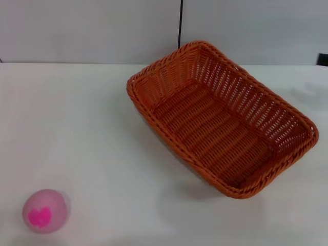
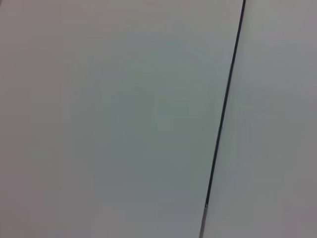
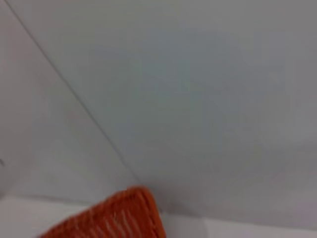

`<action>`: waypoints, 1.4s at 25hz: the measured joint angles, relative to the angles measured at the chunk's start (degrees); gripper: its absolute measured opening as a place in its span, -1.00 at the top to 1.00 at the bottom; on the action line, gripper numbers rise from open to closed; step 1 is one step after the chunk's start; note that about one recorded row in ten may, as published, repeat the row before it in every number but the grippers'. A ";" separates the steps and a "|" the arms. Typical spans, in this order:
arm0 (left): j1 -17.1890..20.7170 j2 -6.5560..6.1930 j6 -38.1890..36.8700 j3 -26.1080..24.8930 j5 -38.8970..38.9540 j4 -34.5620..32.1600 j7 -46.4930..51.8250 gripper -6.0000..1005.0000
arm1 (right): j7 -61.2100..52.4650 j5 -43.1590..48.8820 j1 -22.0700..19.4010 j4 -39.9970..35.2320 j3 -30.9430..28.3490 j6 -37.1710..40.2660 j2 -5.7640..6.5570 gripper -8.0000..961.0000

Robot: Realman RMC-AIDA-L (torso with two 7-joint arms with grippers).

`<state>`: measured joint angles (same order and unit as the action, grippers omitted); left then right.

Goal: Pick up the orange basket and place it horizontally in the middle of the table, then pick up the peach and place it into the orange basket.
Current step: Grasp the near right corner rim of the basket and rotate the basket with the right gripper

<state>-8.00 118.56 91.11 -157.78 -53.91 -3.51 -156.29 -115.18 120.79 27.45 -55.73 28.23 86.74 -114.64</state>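
The orange basket [image 1: 223, 118] lies on the white table [image 1: 92, 128], right of centre, its long side running diagonally from the far middle toward the near right. It holds nothing. A corner of its braided rim also shows in the right wrist view, the orange basket [image 3: 116, 215] low in that picture. The peach [image 1: 45, 210], pale pink with a magenta blotch facing me, rests at the near left of the table, well apart from the basket. Only the tip of the right gripper appears, at the right edge of the head view.
A grey wall with a dark vertical seam [image 1: 180, 23] stands behind the table; the left wrist view shows only that wall and seam [image 2: 225, 109]. The dark tip of the right gripper shows at the far right edge.
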 joint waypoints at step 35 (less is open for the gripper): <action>0.05 0.00 -0.71 1.34 -0.05 -0.88 0.55 -0.69 | -14.66 12.55 14.21 15.09 18.80 -13.71 -1.54 -0.16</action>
<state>-7.95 118.56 90.39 -156.44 -53.96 -4.39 -155.74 -129.84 133.34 41.66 -40.63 47.02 73.03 -116.18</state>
